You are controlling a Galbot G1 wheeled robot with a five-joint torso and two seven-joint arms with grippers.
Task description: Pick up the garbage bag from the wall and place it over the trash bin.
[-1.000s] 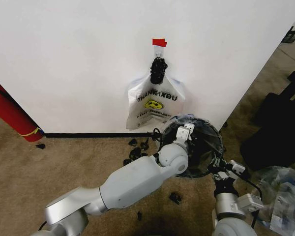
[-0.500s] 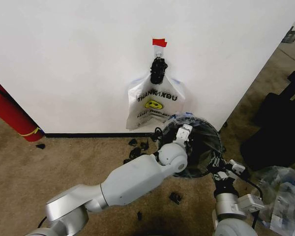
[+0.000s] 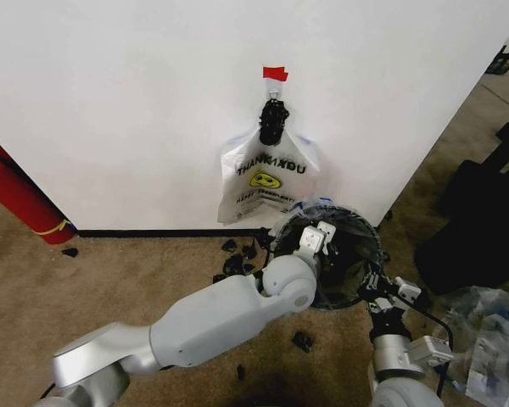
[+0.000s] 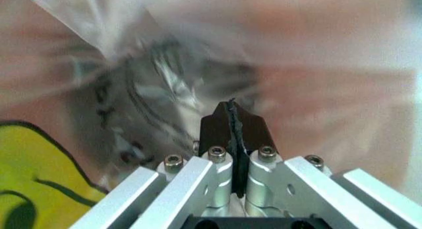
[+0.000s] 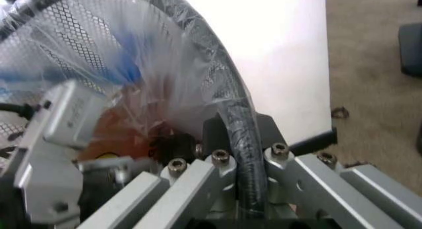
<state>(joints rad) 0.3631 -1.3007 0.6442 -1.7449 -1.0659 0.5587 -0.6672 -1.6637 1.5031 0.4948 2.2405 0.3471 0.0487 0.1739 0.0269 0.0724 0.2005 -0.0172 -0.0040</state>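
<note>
The trash bin, round with black mesh, stands on the carpet at the foot of the wall. The garbage bag, thin and see-through with blue edges, is draped over its mouth. My left gripper reaches into the bin's opening. Its black pads are shut and creased film runs into them. My right gripper is at the bin's near right side. It is shut on the black rim with bag film stretched over the mesh.
A whiter bag with a yellow smiley hangs from a wall hook under red tape. A red fire extinguisher leans at the left. Black scraps litter the carpet. A clear plastic heap and dark cases sit at the right.
My left gripper has drawn back across the bin's mouth, toward its near left side. The right gripper has stayed on the rim.
</note>
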